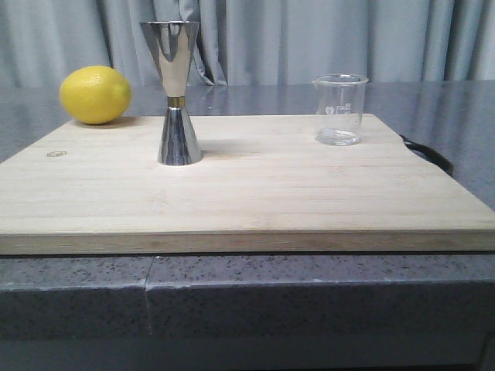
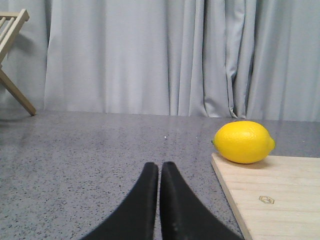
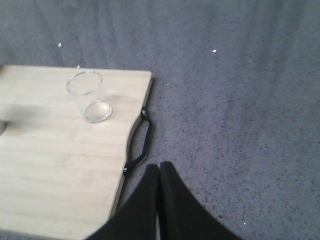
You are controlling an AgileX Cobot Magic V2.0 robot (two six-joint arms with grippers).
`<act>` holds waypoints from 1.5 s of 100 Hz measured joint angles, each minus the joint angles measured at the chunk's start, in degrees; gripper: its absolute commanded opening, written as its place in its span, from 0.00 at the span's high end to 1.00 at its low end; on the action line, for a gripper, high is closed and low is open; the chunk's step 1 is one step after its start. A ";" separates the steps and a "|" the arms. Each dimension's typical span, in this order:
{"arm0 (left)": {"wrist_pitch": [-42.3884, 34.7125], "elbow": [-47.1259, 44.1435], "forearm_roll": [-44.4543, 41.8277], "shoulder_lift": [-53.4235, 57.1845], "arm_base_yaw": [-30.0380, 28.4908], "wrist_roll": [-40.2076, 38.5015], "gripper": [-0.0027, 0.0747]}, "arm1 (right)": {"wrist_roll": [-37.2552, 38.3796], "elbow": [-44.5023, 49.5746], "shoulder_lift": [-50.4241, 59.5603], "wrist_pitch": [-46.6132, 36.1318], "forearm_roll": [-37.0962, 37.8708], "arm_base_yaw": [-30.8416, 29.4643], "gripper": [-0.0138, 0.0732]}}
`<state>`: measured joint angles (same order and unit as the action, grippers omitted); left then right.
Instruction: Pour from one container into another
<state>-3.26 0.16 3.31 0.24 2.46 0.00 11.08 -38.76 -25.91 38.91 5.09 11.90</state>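
The small clear glass beaker [image 1: 339, 109] stands upright at the back right of the wooden board [image 1: 247, 197]; it also shows in the right wrist view, beaker [image 3: 90, 97]. The shiny steel hourglass jigger [image 1: 175, 91] with a gold waist band stands upright left of centre, well apart from the beaker. My left gripper [image 2: 160, 167] is shut and empty over the grey counter, left of the board. My right gripper [image 3: 159, 167] is shut and empty, over the counter beside the board's black handle [image 3: 138, 141]. Neither gripper appears in the front view.
A yellow lemon [image 1: 95, 94] rests at the board's back left corner, also seen as the lemon [image 2: 244, 141]. The black handle [image 1: 429, 153] sticks out on the board's right edge. Grey curtains hang behind. A wooden frame [image 2: 12, 60] stands far left.
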 measured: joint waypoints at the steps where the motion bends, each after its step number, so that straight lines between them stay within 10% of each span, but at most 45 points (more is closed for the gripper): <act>1: 0.00 0.00 0.00 0.00 0.00 0.00 0.99 | 0.00 0.89 0.41 -0.44 -0.16 -0.42 0.92; 27: 0.00 0.00 0.00 0.00 0.00 0.00 0.99 | 0.04 20.29 17.35 -17.23 -3.69 -13.42 0.92; 57: 0.00 0.00 0.00 0.00 0.00 0.00 0.99 | 0.04 38.78 26.31 -33.98 -4.04 -14.41 0.92; 150: 0.00 0.00 0.00 0.00 0.00 0.00 0.99 | -3.42 39.37 26.44 -38.43 -5.09 -14.43 0.92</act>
<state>-3.26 0.16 3.31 0.24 2.46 0.00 7.67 0.61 0.53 0.48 0.00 -2.53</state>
